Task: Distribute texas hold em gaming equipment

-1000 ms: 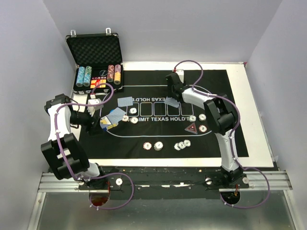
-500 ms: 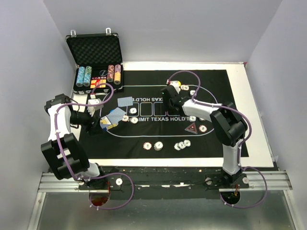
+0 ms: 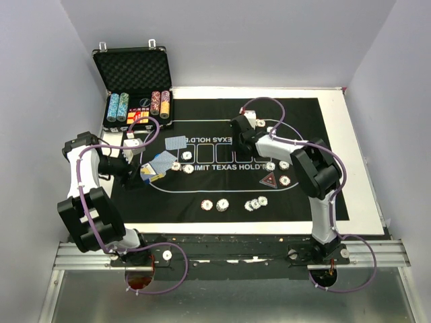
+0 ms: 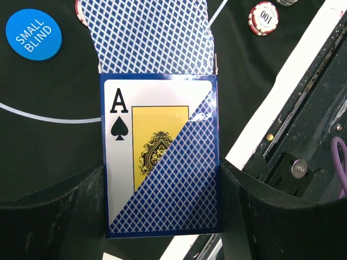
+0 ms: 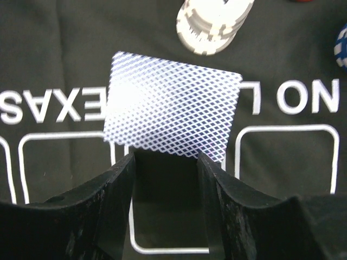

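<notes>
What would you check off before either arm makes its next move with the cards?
1. Left gripper hold on the card box: ok, clamped from both sides.
2. Next card reachable: ok, it sticks out past the box's top.
3. Right gripper free: ok, jaws apart, nothing between them.
4. Loose card ahead of it face down: ok, blue back up.
5. Loose card square in a printed outline: not ok, it lies tilted across the lines.
6. Right gripper clear of that card: cannot tell.
</notes>
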Available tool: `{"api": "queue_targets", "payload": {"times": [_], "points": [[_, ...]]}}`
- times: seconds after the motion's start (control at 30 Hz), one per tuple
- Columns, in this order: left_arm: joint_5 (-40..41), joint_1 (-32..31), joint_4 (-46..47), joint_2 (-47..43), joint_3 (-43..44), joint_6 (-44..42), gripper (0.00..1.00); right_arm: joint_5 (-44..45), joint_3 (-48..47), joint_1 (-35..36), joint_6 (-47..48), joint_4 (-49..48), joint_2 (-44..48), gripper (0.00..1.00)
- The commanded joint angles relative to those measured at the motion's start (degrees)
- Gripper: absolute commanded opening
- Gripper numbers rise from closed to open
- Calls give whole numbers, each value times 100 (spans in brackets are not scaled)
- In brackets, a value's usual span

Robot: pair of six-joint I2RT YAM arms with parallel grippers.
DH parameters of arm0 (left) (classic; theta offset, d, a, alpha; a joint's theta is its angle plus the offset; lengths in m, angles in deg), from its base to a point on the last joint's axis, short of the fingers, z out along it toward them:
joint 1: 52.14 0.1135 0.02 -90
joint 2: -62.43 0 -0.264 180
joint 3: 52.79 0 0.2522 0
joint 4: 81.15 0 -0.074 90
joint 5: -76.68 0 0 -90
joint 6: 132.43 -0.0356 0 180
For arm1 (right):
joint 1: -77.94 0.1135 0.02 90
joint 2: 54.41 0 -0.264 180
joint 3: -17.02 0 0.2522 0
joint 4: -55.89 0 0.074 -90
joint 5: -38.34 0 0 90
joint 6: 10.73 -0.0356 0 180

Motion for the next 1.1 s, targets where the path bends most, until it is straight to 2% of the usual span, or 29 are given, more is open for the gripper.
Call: {"api": "queue_targets", "payload": {"times": [0.0, 0.17, 0.27, 0.4, 0.57, 0.73, 0.93, 1.07], "points": [[-125, 45, -1598, -72, 90, -147, 12, 279, -152, -323, 19, 219, -531, 57], [-90, 36, -1597, -151, 20, -191, 12, 341, -424, -481, 125, 237, -628, 57], [-72, 1, -1606, -195, -24, -209, 13, 70, -425, -481, 134, 264, -340, 56], [-37, -43, -1589, -309, -103, -296, 12, -782, -39, -298, 2, 176, 626, 59], [-55, -183, -1606, -450, -261, -480, 12, -2195, 471, 55, -357, -35, 1752, 72], [-142, -368, -1598, -722, -463, -718, 13, -4313, 1103, 72, -1139, -860, 2315, 77], [-283, -614, -1597, -1056, -604, -859, 12, -5809, 1886, 72, -2316, -2502, 2237, 80], [-424, -763, -1606, -1170, -665, -868, 12, -6241, 2203, 186, -2958, -3408, 2035, 81]]}}
